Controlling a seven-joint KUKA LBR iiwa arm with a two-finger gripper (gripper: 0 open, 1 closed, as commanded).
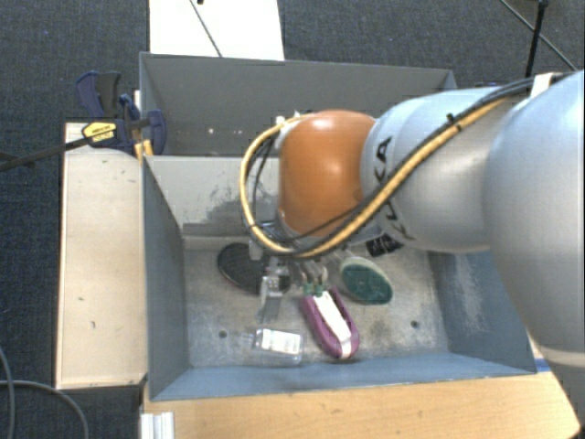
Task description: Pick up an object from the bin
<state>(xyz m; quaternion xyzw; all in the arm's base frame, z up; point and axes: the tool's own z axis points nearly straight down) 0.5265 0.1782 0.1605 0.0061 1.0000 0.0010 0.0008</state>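
Note:
My gripper (271, 305) reaches down from under the arm's orange cover into the front middle of the bin. Its tip hangs behind and to the right of a clear plastic packet with a white label (279, 341), which lies flat near the front wall. Under and in front of the gripper's tip lies a purple and white oblong thing (330, 325), slanting toward the front. A dark round disc (238, 266) lies just behind and left of the gripper. A green round thing (366, 282) lies to its right, partly under the arm.
The arm and its cover hide the middle and the right rear of the bin. Bare floor shows at the left front and right front corners. The bin's sloping walls close in on all sides.

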